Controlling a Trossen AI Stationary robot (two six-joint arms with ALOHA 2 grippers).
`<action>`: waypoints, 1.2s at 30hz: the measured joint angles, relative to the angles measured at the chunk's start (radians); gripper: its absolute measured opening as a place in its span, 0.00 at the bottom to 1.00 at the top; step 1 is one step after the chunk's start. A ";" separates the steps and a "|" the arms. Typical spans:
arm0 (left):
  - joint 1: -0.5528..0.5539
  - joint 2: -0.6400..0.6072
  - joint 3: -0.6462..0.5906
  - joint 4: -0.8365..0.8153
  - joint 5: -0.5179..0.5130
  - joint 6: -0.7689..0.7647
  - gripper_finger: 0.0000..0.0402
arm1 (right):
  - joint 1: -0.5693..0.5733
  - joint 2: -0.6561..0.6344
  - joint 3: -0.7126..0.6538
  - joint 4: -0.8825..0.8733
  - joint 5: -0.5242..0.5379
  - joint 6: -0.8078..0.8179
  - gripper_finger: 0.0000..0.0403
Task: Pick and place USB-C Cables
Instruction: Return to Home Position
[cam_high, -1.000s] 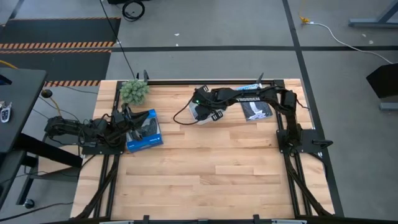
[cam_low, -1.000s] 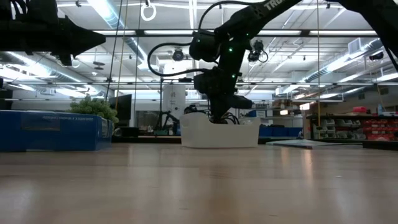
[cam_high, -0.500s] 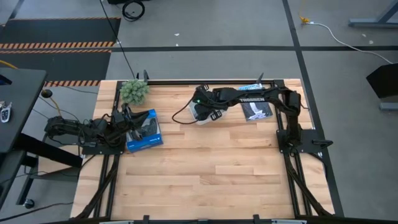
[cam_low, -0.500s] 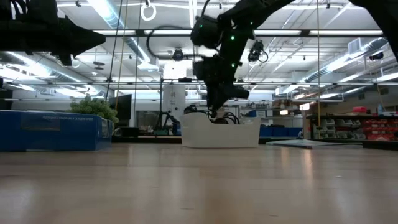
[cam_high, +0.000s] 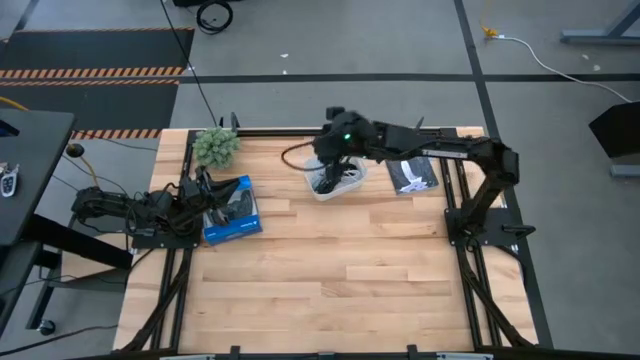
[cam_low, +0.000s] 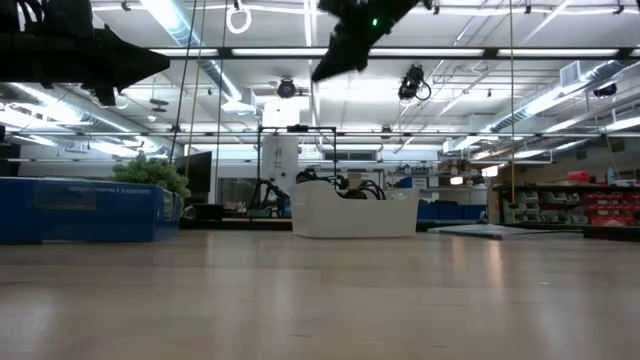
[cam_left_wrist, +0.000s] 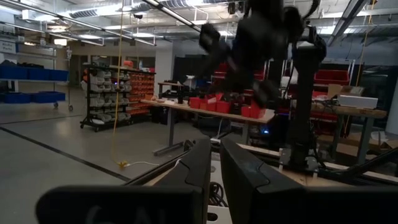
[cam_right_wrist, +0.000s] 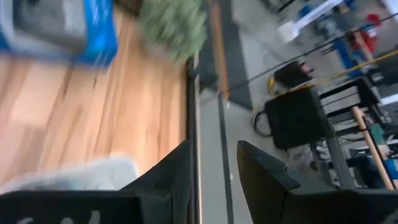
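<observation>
Since the earlier frames the right gripper (cam_high: 333, 122) has lifted up and away from the white rounded plastic tray (cam_low: 355, 215), and it now hangs high above it, at the top centre of the low view. In its wrist view we see its two dark fingers (cam_right_wrist: 177, 174) spread well apart with nothing between them. The thin USB-C cables (cam_high: 330, 181) lie in a dark tangle inside the tray, in the upper middle of the wooden table (cam_high: 330, 280); a few loops show over the rim in the low view, and we cannot tell the cords apart by colour. The left gripper (cam_left_wrist: 216, 148) rests at the table's left edge, over the blue cardboard box picturing a black gadget (cam_high: 232, 210); its fingers stand almost together, a thin slit between them, holding nothing. A small green bushy plant (cam_high: 215, 147) stands at the upper left corner
</observation>
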 joint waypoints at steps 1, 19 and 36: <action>0.000 0.000 0.000 0.000 0.000 0.000 0.11 | 0.000 -0.018 0.000 0.015 -0.011 0.019 0.34; 0.000 0.000 0.000 0.000 0.000 0.000 0.11 | 0.007 -0.296 0.000 0.118 -0.179 0.361 0.33; 0.000 0.000 0.000 0.000 0.000 0.000 0.11 | 0.063 -0.544 0.001 0.122 -0.197 0.609 0.33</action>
